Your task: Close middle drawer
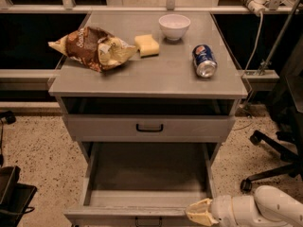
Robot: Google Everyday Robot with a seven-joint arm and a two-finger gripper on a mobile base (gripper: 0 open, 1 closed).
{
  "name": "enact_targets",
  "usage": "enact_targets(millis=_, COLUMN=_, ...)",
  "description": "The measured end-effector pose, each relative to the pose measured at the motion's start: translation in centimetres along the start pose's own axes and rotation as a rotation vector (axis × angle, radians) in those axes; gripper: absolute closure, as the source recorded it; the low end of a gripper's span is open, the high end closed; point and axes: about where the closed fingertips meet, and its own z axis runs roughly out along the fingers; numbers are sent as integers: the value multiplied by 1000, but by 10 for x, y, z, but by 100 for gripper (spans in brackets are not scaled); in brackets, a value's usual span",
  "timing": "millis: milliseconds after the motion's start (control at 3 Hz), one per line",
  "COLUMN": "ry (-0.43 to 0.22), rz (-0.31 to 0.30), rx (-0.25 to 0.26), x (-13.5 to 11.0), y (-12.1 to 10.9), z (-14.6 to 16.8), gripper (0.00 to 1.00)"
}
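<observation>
Claw [200, 213] lower right, at the open middle drawer [147, 171] front rim, can't tell its grip; handle [149, 222] half cut off at the bottom. Surface [142, 77]: one chip bag [92, 47], one sponge [147, 45], one bowl [174, 26], one can [204, 60].

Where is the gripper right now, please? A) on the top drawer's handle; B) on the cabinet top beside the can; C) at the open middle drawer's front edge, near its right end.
C: the gripper sits at the right front corner of the middle drawer.

Cream gripper [200, 213] at front of grey middle drawer [147, 171]; brown chip bag [91, 48], blue can [204, 60], white bowl [174, 26]
</observation>
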Motion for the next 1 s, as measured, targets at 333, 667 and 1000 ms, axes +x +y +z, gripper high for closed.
enact_targets(millis=333, ry=31, rz=-5, rx=-16, x=-2, y=7, z=12, gripper=100)
enact_targets(millis=667, ry=35, rz=-6, rx=1, x=-5, y=5, z=12, gripper=100)
enact_targets(millis=1000, ry=113, rz=-45, rx=1, x=-24, y=27, z=36, gripper=100)
